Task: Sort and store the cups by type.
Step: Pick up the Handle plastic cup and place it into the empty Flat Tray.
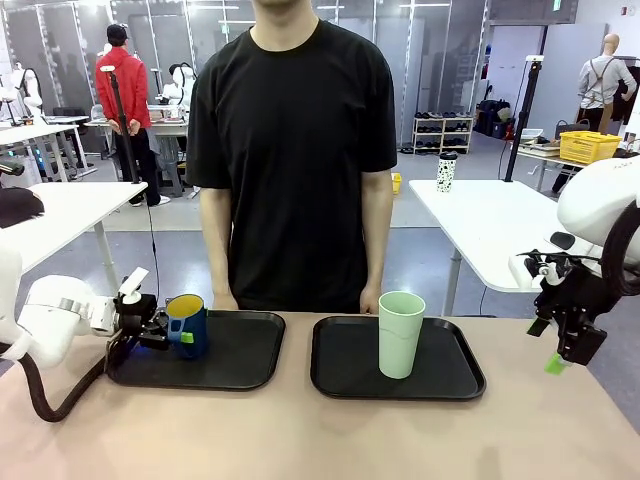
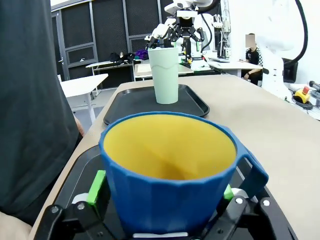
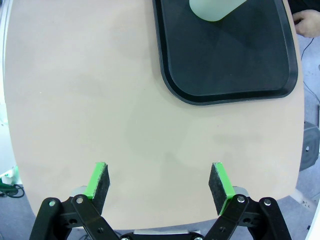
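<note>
Dark blue handled mug with yellow inside (image 2: 167,192) sits between left gripper (image 2: 162,192) pads, jaws wide, contact unclear; right gripper (image 3: 160,182) wide open, empty, bare tabletop (image 3: 100,100) ahead.

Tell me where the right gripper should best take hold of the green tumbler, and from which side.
Probably around the middle of the wall, from the side. The green tumbler stands upright and alone on the right tray, has no handle, and tapers toward its base, so the upper half gives more to press on. The right gripper, open over bare table, would come in level from the robot's right.
</note>
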